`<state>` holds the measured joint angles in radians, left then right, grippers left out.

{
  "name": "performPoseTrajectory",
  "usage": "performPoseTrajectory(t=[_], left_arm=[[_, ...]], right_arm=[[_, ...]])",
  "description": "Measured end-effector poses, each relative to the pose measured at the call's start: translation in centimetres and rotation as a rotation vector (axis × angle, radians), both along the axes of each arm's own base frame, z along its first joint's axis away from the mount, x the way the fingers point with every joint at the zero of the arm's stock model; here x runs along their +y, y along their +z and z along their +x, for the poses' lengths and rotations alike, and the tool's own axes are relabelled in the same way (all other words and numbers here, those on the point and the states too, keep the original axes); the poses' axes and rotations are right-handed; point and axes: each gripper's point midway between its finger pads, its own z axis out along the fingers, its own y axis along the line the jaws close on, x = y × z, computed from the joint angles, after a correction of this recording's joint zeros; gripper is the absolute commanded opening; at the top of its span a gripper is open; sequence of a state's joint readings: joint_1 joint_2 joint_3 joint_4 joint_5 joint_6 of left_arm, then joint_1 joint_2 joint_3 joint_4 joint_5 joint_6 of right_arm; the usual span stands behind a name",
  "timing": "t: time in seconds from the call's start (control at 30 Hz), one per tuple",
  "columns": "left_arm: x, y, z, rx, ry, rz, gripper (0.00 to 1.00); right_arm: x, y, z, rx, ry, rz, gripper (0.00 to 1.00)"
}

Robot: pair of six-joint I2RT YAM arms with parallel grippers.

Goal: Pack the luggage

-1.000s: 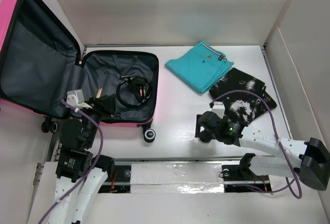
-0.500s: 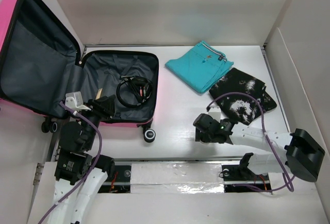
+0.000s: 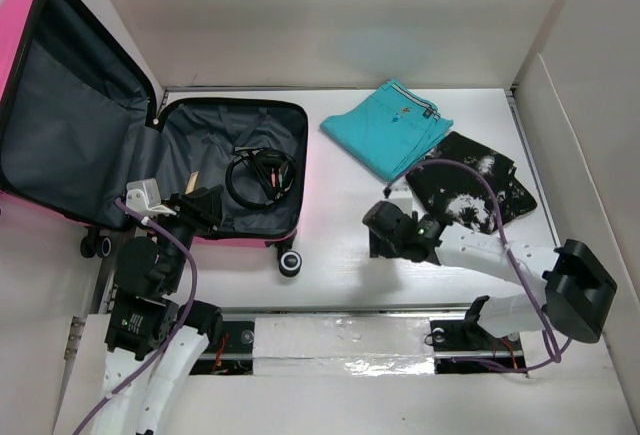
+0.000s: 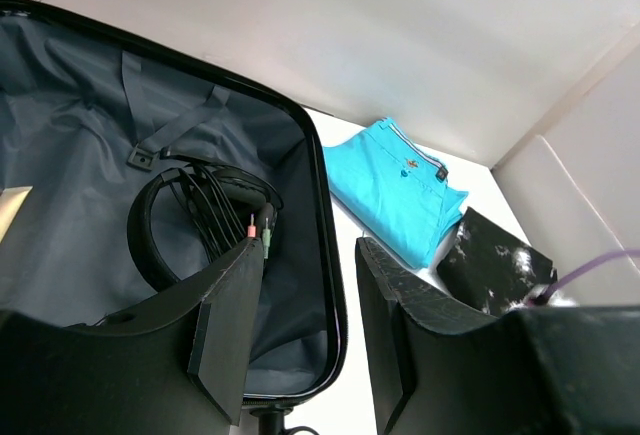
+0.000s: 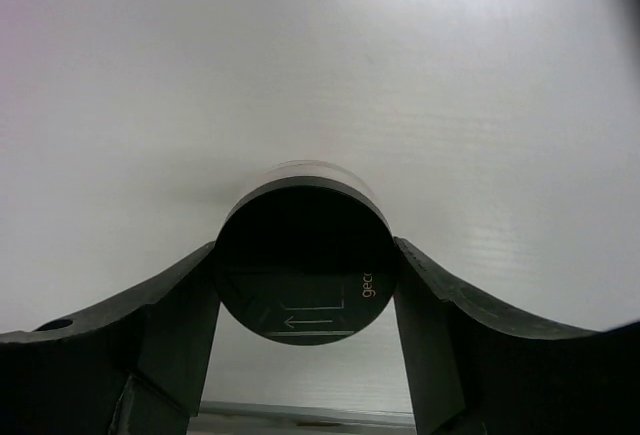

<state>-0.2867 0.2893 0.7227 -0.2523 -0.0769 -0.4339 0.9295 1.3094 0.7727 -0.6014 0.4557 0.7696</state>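
The pink luggage (image 3: pixel 200 135) lies open at the left, its lid leaning on the wall and its grey lining (image 4: pixel 80 155) showing. Black headphones with a cable (image 3: pixel 260 173) lie in its base and also show in the left wrist view (image 4: pixel 190 220). My left gripper (image 3: pixel 205 205) is open and empty over the luggage's near edge (image 4: pixel 310 255). My right gripper (image 3: pixel 385 227) is shut on a round black-lidded container (image 5: pixel 305 275), low over the white table; the gripper hides the container in the top view.
Folded teal shorts (image 3: pixel 388 127) lie at the back middle, also in the left wrist view (image 4: pixel 400 190). A black garment with white print (image 3: pixel 470 190) lies right of them. White walls stand at the back and right (image 3: pixel 585 155).
My right gripper has moved left and a little away from the near edge, carrying the round container. The left arm has barely moved.
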Motion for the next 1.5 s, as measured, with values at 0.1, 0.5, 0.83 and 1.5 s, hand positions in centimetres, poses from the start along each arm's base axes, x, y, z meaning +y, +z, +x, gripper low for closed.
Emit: performPoseTrajectory(t=[0.1,0.5,0.83,1.5], left_arm=[[0.0,0.0,0.0,0.000,0.000,0.000,0.39],[0.0,0.0,0.0,0.000,0.002,0.000,0.39],[0.0,0.0,0.0,0.001,0.002,0.000,0.39],[-4.8,-0.7,1.9,0.047,-0.229,0.015,0.00]], right_arm=[[4.2,5.7,3.0,-0.118,0.071,0.120,0.54],[30.0,19.1,11.9,-0.373,0.571,0.540,0.57],[41.6,14.4,10.7,-0.295,0.797,0.664,1.00],[-2.5,13.0,14.9,-0.565,-0.011,0.397,0.00]])
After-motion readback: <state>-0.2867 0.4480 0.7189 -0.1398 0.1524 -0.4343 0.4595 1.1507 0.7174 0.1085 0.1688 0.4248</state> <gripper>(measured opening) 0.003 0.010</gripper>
